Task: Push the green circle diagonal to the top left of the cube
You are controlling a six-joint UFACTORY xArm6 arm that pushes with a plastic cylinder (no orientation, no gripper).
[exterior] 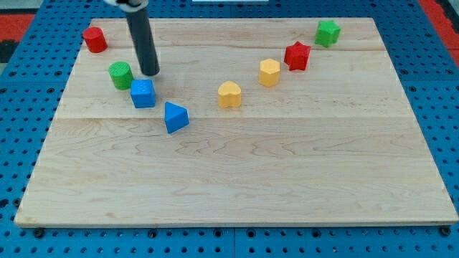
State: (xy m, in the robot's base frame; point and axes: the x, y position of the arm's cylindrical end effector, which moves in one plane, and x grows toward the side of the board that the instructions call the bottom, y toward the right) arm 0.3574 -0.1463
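My tip [150, 73] stands near the green circle [120, 74], above the blue cube [143, 93].

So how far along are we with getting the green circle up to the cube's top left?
Looks nearly done: the green circle already sits diagonally up and to the view's left of the blue cube, almost touching it. In hand: my tip is just right of the circle and above the cube, touching neither as far as I can tell. Left: at most a small nudge. The blue wedge looks clear of it.
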